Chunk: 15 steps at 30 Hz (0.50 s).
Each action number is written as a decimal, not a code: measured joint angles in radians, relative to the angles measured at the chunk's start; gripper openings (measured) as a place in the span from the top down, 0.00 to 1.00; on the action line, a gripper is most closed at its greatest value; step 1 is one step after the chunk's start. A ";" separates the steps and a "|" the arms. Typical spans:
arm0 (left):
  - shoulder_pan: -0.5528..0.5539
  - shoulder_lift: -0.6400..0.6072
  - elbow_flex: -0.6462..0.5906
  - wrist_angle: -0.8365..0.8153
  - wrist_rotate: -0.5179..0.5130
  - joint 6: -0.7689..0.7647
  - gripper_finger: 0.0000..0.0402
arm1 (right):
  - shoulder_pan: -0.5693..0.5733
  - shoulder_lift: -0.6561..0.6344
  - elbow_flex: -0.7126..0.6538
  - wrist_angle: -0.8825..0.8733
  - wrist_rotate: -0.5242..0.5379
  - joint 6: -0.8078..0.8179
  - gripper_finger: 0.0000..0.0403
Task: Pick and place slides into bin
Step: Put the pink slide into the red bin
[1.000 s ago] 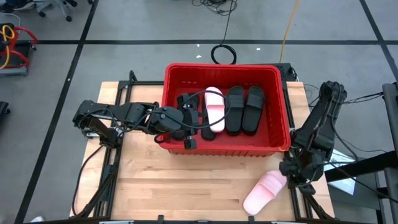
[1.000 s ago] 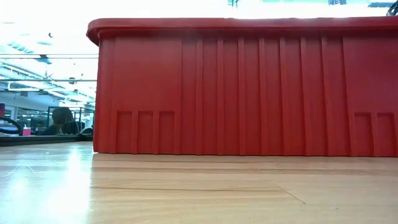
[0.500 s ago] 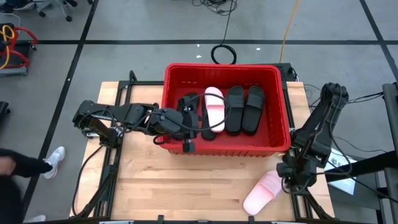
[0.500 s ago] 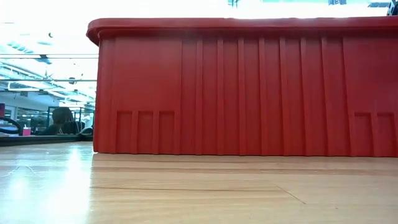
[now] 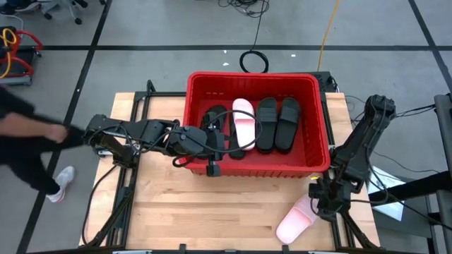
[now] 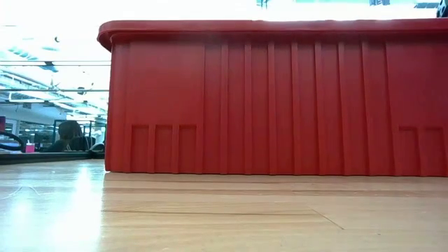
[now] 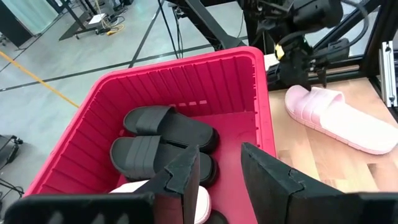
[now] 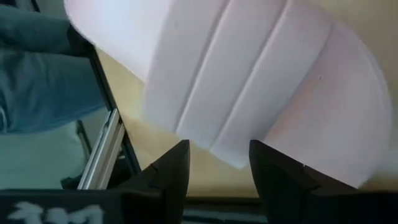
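A: Where's the last pink slide [image 5: 297, 219]?
B: On the table outside the bin [image 5: 321, 164], right under the right gripper [image 8: 214, 163]'s parted, empty jaws.
A: Next?
B: Probably drop astride its strap and close. Left gripper [image 7: 217, 171] waits over the bin, open, holding nothing.

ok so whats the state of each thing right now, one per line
bin: upright on the table, holding several slides
black slides: lying flat inside the bin, side by side
pink slide in the bin: lying flat among the black ones
pink slide on the table: outside the bin, not lifted
left hand: open, empty, over the bin's left part
right hand: open, just above the table's pink slide, no grip
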 joint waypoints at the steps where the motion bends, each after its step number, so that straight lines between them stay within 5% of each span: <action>1: 0.000 0.000 0.000 0.000 0.000 0.000 0.70 | 0.000 0.000 -0.018 0.025 -0.005 0.017 0.61; 15: 0.000 0.000 0.000 0.000 0.000 0.000 0.70 | 0.000 -0.055 -0.066 0.115 -0.102 0.096 0.65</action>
